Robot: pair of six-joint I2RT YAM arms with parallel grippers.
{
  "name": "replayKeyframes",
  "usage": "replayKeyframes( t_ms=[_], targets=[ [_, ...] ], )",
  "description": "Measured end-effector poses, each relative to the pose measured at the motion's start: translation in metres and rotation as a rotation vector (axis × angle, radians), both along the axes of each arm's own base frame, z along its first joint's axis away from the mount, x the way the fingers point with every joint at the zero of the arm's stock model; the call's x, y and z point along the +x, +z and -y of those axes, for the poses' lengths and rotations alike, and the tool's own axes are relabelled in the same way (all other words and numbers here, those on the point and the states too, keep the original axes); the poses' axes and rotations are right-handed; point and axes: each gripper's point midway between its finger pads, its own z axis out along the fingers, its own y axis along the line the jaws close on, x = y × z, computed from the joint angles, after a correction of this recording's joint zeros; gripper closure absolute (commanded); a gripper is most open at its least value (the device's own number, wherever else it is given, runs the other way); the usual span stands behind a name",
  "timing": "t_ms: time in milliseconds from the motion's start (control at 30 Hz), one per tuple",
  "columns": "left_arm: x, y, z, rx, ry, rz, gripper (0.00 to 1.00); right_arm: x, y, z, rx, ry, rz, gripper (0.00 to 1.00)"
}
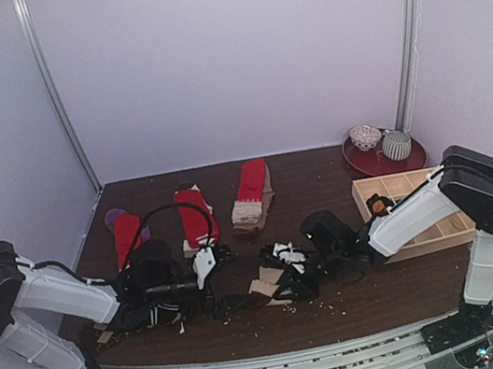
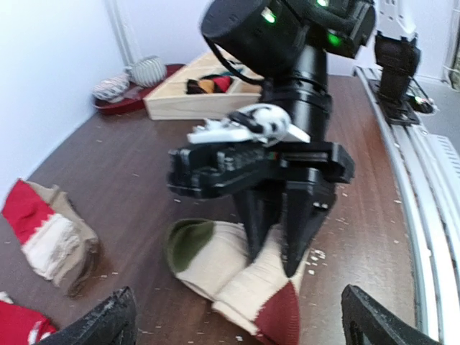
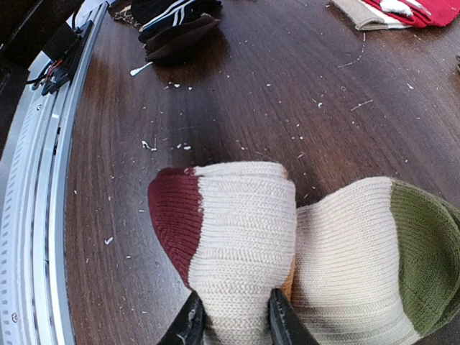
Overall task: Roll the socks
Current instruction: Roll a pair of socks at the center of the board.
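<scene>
A beige sock (image 2: 215, 266) with a green toe and a dark red heel lies folded on the brown table. My right gripper (image 3: 236, 327) is opening around one fold of it, with the black fingers (image 2: 295, 230) straddling the fabric from above. My left gripper (image 2: 241, 327) faces it from the left side, open wide, with nothing between its fingertips. In the top view both grippers meet at the table's front middle, the left gripper (image 1: 232, 296) next to the right gripper (image 1: 291, 283). A black sock with white stripes (image 3: 176, 21) lies bunched near the front rail.
Three red socks with beige cuffs (image 1: 127, 233) (image 1: 195, 214) (image 1: 252, 188) lie flat at the back left. A pale wooden compartment tray (image 1: 412, 209) stands at the right, and a red plate (image 1: 384, 157) with a bowl and a cup lies behind it. Light crumbs dot the table.
</scene>
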Motion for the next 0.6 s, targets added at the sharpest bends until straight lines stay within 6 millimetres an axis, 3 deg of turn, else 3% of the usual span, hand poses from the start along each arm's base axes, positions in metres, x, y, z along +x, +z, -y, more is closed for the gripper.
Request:
replayKeyframes(
  t_ms=[133,267,333,467,600],
  targets=[
    [0.007,0.016,-0.008,-0.082,0.06,0.057,0.02,0.0,0.0,0.0,-0.003,0.002,-0.006,0.73],
    [0.005,0.024,-0.005,-0.115,0.016,0.065,0.17,-0.001,0.0,0.0,-0.002,0.005,-0.01,0.73],
    [0.003,0.021,0.002,-0.102,-0.023,0.062,0.17,-0.001,0.001,0.0,0.0,0.008,-0.015,0.73],
    [-0.002,-0.007,0.01,-0.03,-0.089,0.027,0.17,-0.002,0.001,0.0,0.002,0.015,-0.022,0.73],
    [-0.007,-0.05,0.012,0.087,-0.124,-0.035,0.18,-0.002,0.0,0.001,0.005,0.022,-0.033,0.73]
  ],
)
